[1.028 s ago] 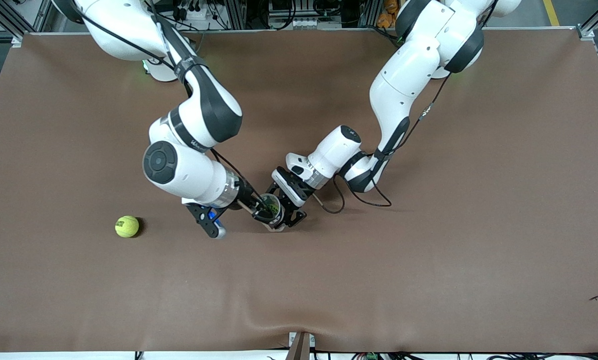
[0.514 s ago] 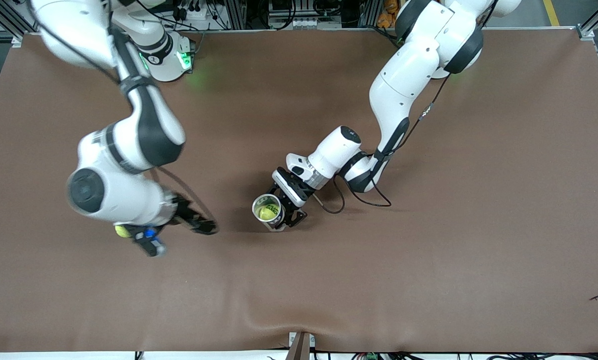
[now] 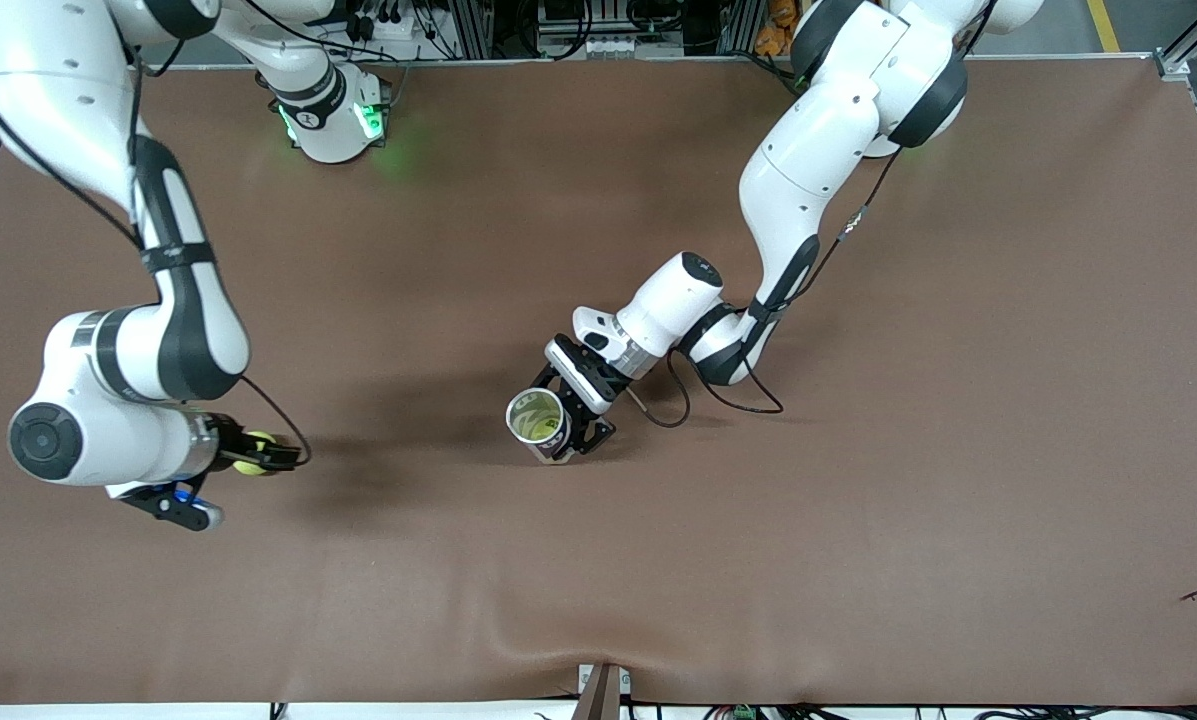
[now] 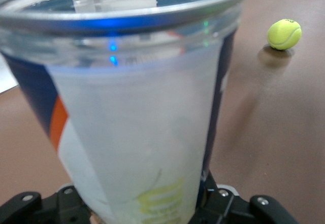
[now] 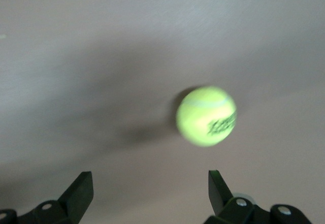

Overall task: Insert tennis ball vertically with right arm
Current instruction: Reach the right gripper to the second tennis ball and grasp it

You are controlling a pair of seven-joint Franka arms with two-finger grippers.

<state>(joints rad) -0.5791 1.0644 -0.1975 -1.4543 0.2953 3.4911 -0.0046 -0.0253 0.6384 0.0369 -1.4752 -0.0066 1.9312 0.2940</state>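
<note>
Right gripper (image 3: pixel 276 457): fingers spread wide, empty — over the tennis ball (image 3: pixel 251 466) on the table (image 3: pixel 858 520).
Left gripper (image 3: pixel 570 420): around the upright clear can (image 3: pixel 538 417), mid-table; grip unclear.

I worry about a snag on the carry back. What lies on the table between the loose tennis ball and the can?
Nothing: in the front view only bare brown table runs from the tennis ball to the can.
</note>
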